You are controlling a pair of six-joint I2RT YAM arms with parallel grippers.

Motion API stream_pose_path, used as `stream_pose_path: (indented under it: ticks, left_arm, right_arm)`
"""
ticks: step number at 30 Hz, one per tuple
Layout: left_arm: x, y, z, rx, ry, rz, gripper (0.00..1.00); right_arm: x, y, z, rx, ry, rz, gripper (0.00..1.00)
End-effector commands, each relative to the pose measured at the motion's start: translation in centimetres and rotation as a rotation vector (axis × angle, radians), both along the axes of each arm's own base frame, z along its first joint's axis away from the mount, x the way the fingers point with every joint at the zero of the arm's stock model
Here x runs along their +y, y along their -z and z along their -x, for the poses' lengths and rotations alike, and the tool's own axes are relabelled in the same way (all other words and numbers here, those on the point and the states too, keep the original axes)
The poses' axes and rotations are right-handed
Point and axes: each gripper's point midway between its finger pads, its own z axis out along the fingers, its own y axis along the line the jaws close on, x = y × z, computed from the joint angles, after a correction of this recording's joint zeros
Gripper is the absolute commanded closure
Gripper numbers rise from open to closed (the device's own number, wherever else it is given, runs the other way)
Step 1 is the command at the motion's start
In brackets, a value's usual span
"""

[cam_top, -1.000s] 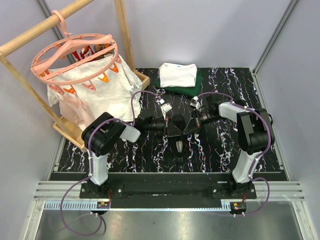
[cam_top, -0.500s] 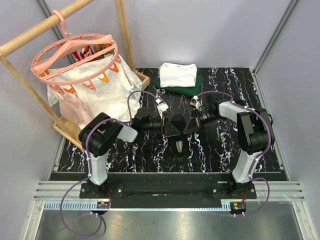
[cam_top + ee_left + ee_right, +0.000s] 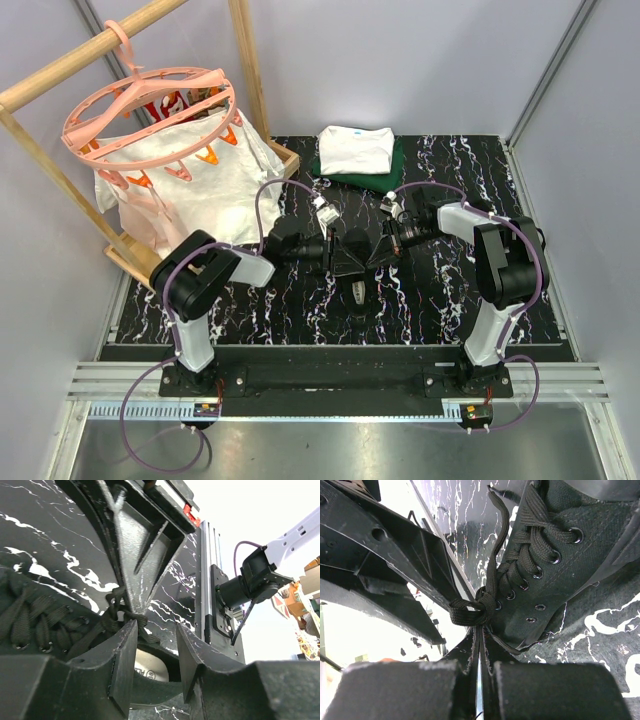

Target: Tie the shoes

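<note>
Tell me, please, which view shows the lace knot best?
The right wrist view: the knot sits clear and close. The left wrist view shows only part of it; the top view is too distant to show it.

I see pale grey walls point(image 3: 420, 60) around the black marbled worktop point(image 3: 440, 300); a wooden rack point(image 3: 60, 69) with pink hanger point(image 3: 190, 76) occupies its far-left corner.

Centre of the table point(image 3: 450, 300): the sneaker point(image 3: 357, 282). Over the sneaker's far half, meeting at its laces point(image 3: 492, 575): the left gripper point(image 3: 155, 650) from the sneaker's left, the right gripper point(image 3: 479, 645) from its right. Well behind the sneaker, at the table's far edge: folded clothes point(image 3: 357, 150). Far to the sneaker's left and somewhat behind, beyond the table's edge: a rack point(image 3: 60, 75) carrying a hanger point(image 3: 150, 105), cloth point(image 3: 200, 190) draped beneath it.
</note>
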Motion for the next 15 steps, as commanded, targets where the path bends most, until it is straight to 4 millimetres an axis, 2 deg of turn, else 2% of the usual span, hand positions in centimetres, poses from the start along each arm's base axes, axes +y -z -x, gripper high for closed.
stream_pose_path:
  ticks: [1,10,15]
  left_arm:
    - [-0.8,-1.2,-0.9,-0.066,-0.012,0.022,0.59]
    - [-1.0,0.0,-2.0,-0.048,-0.048,-0.033,0.56]
    - [-1.4,0.1,-1.7,-0.042,-0.039,-0.037,0.56]
  right_arm:
    - [0.5,-2.1,-0.6,-0.089,-0.022,-0.032,1.00]
    - [0.8,-2.4,-0.4,-0.093,-0.032,-0.042,1.00]
    - [1.0,-2.5,-0.3,-0.101,-0.041,-0.040,1.00]
